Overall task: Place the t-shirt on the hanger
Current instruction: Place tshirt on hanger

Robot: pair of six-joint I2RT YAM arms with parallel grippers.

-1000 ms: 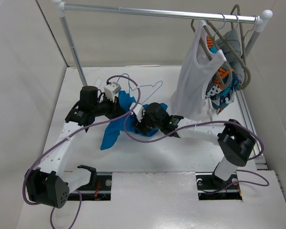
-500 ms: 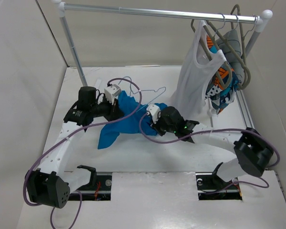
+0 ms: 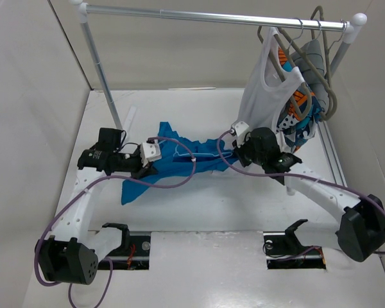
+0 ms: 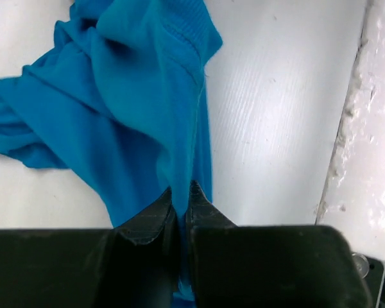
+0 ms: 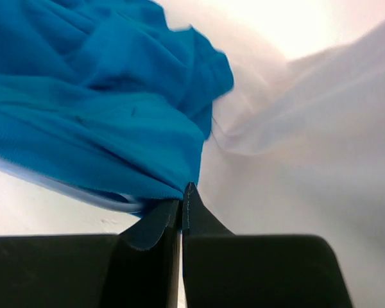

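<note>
From above, a white-painted table (image 3: pixel 199 205) sits between plain pale walls, and a silver metal clothes rail (image 3: pixel 212 17) spans its far side. The plain bright blue cloth t-shirt (image 3: pixel 183 160) lies below that rail, stretched into a long band. Half a second ago it was bunched between arms that stood close together. Now the left gripper (image 3: pixel 147 169) has drawn to the shirt's left end and the right gripper (image 3: pixel 235 145) to its right end. The thin pale wire hanger (image 3: pixel 194 154) shows only as a faint line across the cloth, and its hook no longer pokes out beyond the shirt. At the rail's right end hang a white tank top (image 3: pixel 260 96), an orange-and-blue patterned garment (image 3: pixel 299 125) and thick grey hangers (image 3: pixel 322 70), just beside the right gripper. Purple cables (image 3: pixel 179 182) loop over the shirt. In the left wrist view, the black fingers (image 4: pixel 147 215) pinch a fold of blue cloth over bare table. In the right wrist view, the fingers (image 5: pixel 151 224) pinch the shirt's edge, with white tank-top cloth close to their right.
</note>
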